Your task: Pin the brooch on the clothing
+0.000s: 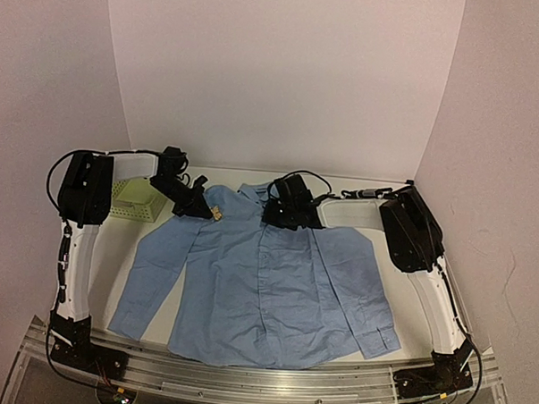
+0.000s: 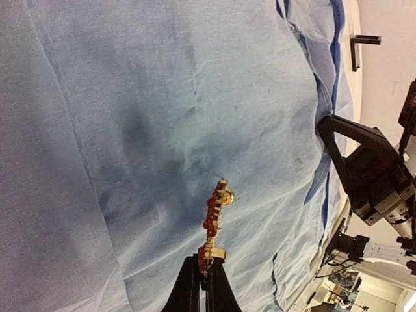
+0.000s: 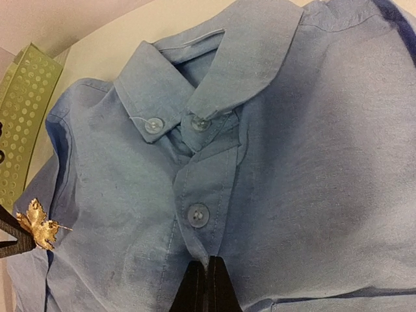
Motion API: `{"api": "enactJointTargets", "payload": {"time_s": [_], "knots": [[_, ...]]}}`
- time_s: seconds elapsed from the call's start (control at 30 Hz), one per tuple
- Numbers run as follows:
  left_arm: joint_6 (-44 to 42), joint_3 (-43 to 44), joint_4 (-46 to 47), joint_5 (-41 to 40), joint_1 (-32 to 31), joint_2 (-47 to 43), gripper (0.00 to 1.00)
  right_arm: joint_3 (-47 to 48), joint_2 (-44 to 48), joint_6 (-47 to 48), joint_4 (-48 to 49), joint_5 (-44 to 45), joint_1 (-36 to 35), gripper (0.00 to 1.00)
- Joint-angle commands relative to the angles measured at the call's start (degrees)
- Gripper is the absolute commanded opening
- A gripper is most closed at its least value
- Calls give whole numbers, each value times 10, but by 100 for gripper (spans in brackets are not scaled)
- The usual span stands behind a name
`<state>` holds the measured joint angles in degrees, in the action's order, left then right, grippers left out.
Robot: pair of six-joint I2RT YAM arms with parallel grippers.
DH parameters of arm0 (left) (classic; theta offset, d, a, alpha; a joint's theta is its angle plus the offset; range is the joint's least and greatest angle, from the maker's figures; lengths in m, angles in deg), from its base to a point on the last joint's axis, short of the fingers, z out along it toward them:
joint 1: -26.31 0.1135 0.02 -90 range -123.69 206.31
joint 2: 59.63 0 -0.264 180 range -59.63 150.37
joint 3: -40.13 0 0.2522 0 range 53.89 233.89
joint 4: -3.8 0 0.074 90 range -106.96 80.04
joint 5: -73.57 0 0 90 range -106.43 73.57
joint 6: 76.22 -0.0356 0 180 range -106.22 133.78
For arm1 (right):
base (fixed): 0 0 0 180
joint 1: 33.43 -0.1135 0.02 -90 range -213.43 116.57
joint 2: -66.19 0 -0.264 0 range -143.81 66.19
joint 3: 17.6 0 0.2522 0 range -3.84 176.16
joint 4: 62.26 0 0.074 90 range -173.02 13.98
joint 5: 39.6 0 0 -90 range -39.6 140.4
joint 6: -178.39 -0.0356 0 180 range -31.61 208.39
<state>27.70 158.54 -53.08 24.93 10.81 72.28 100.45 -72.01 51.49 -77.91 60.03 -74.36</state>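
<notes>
**Brooch brought over shirt; piercing not yet begun**

Brooch (image 2: 214, 221) is pinched at its base by left gripper (image 2: 203, 273) and held over shirt (image 2: 130, 130) chest, just beside the collar on the left arm's side. Long axis runs straight out from the fingertips, leaf tip leading, needle aimed toward the placket. Contact with cloth: cannot tell. Right gripper (image 3: 207, 270) is pressed together on the placket below the second button, apparently nipping fabric to steady it. Next move, as I judge it: tilt needle down and push through taut cloth
</notes>
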Motion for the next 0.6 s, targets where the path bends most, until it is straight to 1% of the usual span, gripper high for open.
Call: {"api": "enactJointTargets", "payload": {"time_s": [0.0,0.27,0.37,0.57], "knots": [[41,-31,51,79,3,-5,0,11,7,-13,14,-15,4,0],[68,-45,90,109,2,5,0,32,-23,-19,14,-29,8,0],[73,-44,96,115,2,11,0,31,-26,-25,13,-31,8,0],[110,-58,124,141,7,9,0,24,-31,-31,14,-33,11,0]]}}
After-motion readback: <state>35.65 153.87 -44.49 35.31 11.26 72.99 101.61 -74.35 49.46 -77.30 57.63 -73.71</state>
